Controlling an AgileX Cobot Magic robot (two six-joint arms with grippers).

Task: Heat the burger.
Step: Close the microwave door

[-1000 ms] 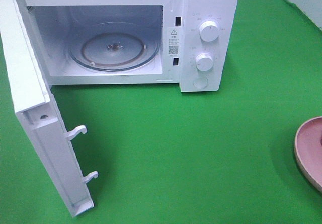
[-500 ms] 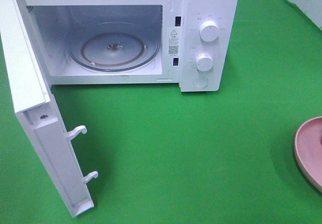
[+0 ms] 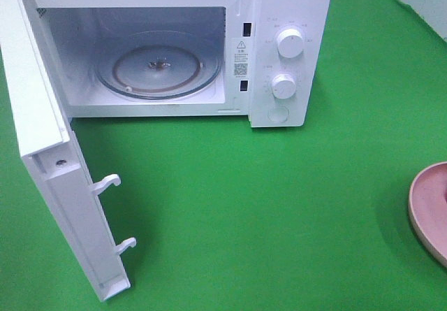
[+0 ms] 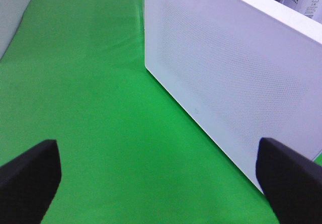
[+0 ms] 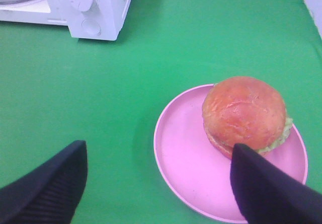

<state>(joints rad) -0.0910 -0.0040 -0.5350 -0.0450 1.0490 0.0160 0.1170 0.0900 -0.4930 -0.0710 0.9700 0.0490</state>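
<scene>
The burger point(image 5: 244, 114), with a glossy golden-brown bun and a bit of green at its edge, sits on a pink plate point(image 5: 186, 158) in the right wrist view. My right gripper point(image 5: 158, 181) hovers open just short of the plate, its black fingers point(image 5: 48, 183) spread wide, one of them overlapping the plate's near rim. The high view catches only the plate's edge point(image 3: 429, 210) at the far right; the burger is out of frame there. My left gripper point(image 4: 158, 181) is open over the green cloth beside the white microwave door point(image 4: 236, 88). Neither arm shows in the high view.
The white microwave point(image 3: 279, 52) stands at the back with its door point(image 3: 63, 185) swung wide open to the left. Its glass turntable point(image 3: 159, 65) carries nothing. Two knobs point(image 3: 290, 43) are on its right panel. Green cloth point(image 3: 279, 220) covers the table.
</scene>
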